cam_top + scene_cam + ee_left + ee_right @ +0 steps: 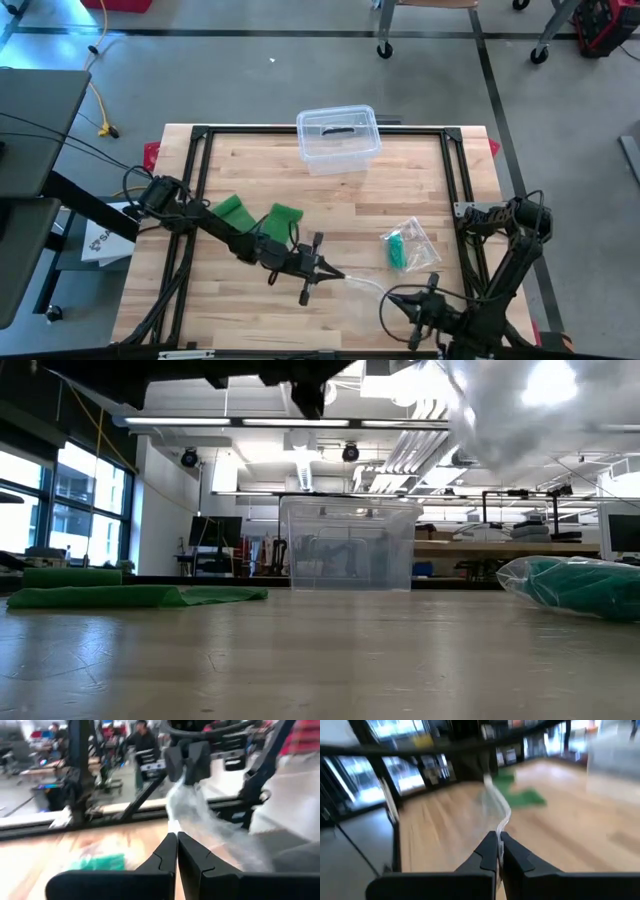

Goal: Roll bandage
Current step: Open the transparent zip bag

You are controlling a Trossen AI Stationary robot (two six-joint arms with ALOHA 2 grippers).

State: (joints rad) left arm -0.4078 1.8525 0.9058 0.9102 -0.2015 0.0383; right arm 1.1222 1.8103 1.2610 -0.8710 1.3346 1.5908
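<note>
A green bandage [240, 208] lies partly spread out on the wooden table, left of centre, with a second green piece [285, 215] beside it. In the low view it shows as a flat strip [130, 596]. Near the table's front edge a clear plastic wrapper [365, 285] spans between my two grippers. My left gripper [340, 275] is shut on one end and my right gripper [388, 293] is shut on the other. Seen from the low view, the wrapper [500, 410] hangs high above the table. My left gripper pinches the wrapper's end [175, 826] between its two fingers, coming level from the table's left. The wrapper is lifted clear and runs stretched to the other gripper [192, 762]. My right gripper pinches the wrapper's opposite end [502, 826] between its two fingers, coming about level from the table's right. The clear strip runs away from it above the table.
A clear bag holding another green bandage [405, 247] lies right of centre. A clear plastic container [338, 137] stands at the table's far edge. A black frame [200, 135] borders the tabletop. Bare wood lies between the container and the grippers.
</note>
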